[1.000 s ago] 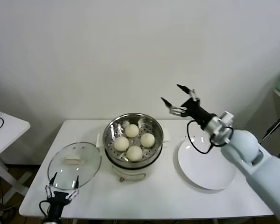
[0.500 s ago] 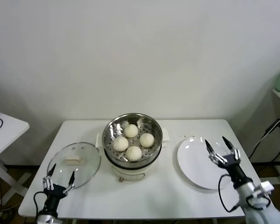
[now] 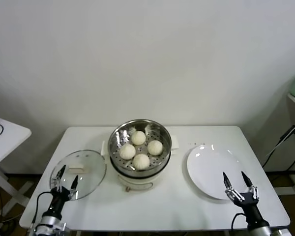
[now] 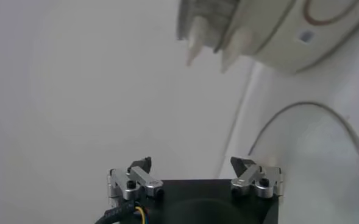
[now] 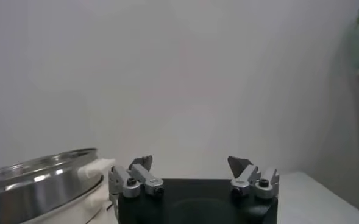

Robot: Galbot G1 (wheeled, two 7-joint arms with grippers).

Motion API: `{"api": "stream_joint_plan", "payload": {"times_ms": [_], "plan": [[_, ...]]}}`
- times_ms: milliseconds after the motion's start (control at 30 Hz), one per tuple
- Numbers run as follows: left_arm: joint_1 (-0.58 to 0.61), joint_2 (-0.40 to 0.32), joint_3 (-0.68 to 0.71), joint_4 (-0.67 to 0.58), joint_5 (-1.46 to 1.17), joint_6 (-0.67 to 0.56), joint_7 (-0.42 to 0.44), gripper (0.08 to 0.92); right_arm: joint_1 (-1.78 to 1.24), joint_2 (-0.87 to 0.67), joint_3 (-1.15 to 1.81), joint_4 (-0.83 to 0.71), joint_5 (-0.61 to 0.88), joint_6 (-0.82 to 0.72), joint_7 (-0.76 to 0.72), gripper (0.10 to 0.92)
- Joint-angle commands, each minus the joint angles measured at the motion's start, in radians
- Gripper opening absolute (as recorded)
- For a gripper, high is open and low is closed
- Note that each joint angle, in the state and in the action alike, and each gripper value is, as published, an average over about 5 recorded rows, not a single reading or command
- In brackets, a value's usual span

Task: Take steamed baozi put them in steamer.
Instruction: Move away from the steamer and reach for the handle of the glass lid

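All four baozi sit in the steamer, mid-table. Both grippers are low at the near edge, well clear: left and right, fingers spread, empty.

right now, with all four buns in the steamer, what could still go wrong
The left pincer hangs open right at the near rim of the glass lid, which lies flat near the table's front-left edge; a careless lift could nudge it off. The right pincer sits open at the near edge of the white plate and might clip it. The four baozi sit close together in the steamer, so they may stick.
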Motion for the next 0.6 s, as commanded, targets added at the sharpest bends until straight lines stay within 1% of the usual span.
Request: {"api": "stream_joint_plan", "payload": {"times_ms": [33,300,600], "plan": [[-0.077,0.041,0.006,0.093,0.167,-0.013,0.108,0.823,-0.049,0.048,-0.006,-0.019,0.004,0.049,-0.010,0.823],[-0.125,0.076,0.017,0.071,0.126,0.023,0.173,0.823,-0.038,0.039,-0.009,-0.047,0.027,0.064,-0.010,0.823],[-0.180,0.081,0.013,0.105,0.147,0.080,0.183,0.823,-0.036,0.042,-0.009,-0.053,0.039,0.077,-0.010,0.823]]}}
